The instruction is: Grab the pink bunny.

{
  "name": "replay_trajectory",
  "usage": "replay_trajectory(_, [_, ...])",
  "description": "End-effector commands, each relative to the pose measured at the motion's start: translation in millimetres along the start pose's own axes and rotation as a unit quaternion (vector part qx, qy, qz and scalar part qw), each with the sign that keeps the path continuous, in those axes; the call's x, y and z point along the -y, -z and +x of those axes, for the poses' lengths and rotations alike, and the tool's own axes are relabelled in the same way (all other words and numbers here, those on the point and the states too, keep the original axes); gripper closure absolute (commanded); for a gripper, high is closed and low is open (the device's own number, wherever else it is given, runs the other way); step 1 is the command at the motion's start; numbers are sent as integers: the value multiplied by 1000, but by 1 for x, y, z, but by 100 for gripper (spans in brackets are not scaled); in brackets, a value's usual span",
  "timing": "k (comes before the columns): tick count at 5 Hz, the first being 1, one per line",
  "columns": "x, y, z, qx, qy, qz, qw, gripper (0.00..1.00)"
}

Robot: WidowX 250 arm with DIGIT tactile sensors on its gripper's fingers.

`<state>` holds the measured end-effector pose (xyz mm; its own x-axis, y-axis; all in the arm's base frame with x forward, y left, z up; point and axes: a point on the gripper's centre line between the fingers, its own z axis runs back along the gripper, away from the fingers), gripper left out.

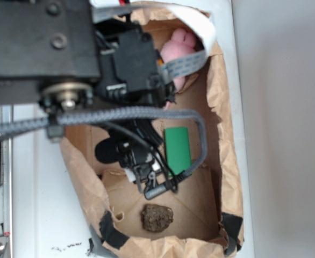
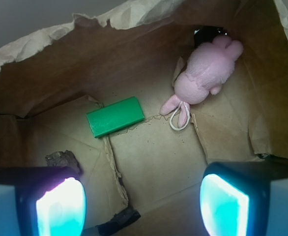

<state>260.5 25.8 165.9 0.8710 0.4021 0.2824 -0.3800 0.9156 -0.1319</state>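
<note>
Fingers: spread wide apart, pinching nothing; in the wrist view two pads show at the bottom edge, the left one and the right one, both glowing teal, with bare box floor between them.
Fingers, exterior view: dark and partly masked by the arm and its cables, hanging inside the box near the lower end of the green block.
Pink bunny: lies on the floor of the box, well ahead of the fingers and off to the right pad's side, in the far right corner; apart from both pads.
Bunny's posture: on its side, ears with a white string loop pointing back toward the fingers, rounded body further away against the paper wall.
Bunny, exterior view: at the top end of the box, partly hidden behind the arm and a grey ribbon cable.
Green block: flat on the floor, ahead of the left pad, to the left of the bunny and not touching it.
Brown lump: rough and dark, just ahead of the left pad, near the box wall.
Box: cardboard floor lined with crumpled brown paper walls, black tape at the near corners in the exterior view.
Worktop: pale, carrying the box.
</note>
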Motion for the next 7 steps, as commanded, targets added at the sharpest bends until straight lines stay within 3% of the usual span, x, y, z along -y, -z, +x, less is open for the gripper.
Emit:
replay_trajectory(1, [-9,-10,9,18,-21,1,1000,0])
replay_trajectory(2, [-9,-10,9,18,-21,1,1000,0])
replay_trajectory(4, [-25,30,38,37,-91,18,995,0])
replay_trajectory(6, [-43,47,39,41,-117,44,991,0])
replay_trajectory(7, [-56,45,40,35,-130,43,990,0])
